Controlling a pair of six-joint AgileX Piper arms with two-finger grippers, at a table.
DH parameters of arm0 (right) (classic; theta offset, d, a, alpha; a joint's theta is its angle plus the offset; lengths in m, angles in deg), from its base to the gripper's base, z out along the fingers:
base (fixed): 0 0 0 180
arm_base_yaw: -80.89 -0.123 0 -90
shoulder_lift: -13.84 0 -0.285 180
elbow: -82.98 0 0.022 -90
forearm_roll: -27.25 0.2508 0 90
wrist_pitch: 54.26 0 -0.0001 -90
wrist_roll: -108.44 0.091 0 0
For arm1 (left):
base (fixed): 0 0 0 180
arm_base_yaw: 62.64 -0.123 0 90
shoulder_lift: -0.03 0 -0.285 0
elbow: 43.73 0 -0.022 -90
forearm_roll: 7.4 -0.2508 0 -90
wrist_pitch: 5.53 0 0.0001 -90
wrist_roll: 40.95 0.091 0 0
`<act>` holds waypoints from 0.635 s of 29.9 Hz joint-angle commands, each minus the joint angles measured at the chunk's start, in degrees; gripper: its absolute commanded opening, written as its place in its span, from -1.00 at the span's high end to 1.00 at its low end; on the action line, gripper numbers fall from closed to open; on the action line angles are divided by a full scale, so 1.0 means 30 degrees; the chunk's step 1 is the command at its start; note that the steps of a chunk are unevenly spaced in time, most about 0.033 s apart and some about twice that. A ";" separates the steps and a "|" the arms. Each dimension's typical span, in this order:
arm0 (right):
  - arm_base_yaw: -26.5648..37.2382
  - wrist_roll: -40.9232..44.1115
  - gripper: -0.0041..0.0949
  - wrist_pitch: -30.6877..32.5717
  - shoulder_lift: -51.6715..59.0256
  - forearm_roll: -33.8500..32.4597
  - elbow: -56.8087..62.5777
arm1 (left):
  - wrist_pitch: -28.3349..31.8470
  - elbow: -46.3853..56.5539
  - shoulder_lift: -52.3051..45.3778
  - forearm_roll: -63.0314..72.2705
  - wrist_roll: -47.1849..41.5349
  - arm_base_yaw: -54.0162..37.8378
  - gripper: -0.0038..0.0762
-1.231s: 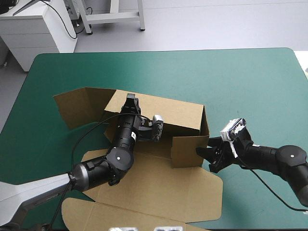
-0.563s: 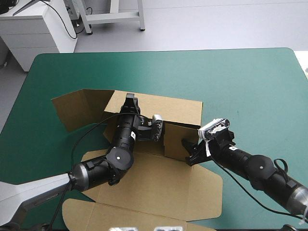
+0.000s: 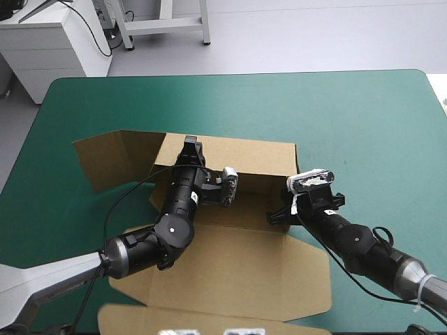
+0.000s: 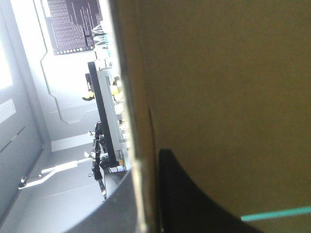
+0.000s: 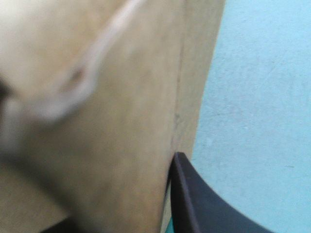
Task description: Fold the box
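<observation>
The box (image 3: 237, 269) is shown as brown board, paper-faced, matt and dry, with a paler raw edge along its raised wall. Around the box, the teal-green cover (image 3: 349, 112) is seen as a smooth, matt sheet. Against the box wall, the black fingers (image 5: 194, 204) appear smooth with a dull sheen; plastic or rubber cannot be told.

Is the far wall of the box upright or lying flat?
Upright. The box has its far wall standing over the flat base panel.
</observation>
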 commanded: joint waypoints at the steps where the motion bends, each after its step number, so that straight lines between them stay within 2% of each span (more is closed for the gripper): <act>1: -0.0017 0.0162 0.92 0.0438 0.0632 -0.0307 -0.0506 | 0.0119 -0.0394 -0.0450 -0.0190 -0.0156 0.0119 0.88; 10: -0.0017 0.0162 0.92 0.0831 0.0597 -0.0251 -0.0506 | -0.0216 -0.0394 -0.0450 -0.0254 -0.0527 0.0119 0.87; 12: -0.0017 0.0162 0.92 0.0801 0.0597 -0.0004 -0.0506 | -0.0520 -0.0394 -0.0450 -0.0254 -0.0579 0.0119 0.82; 15: -0.0017 0.0162 0.92 0.0641 0.0597 0.0607 -0.0506 | -0.0692 -0.0394 -0.0450 -0.0472 -0.0868 -0.0046 0.51; 19: 0.0058 0.0162 0.92 -0.0393 0.0597 0.0607 -0.0506 | -0.0421 -0.0432 -0.0450 -0.1294 -0.1181 -0.0671 -0.21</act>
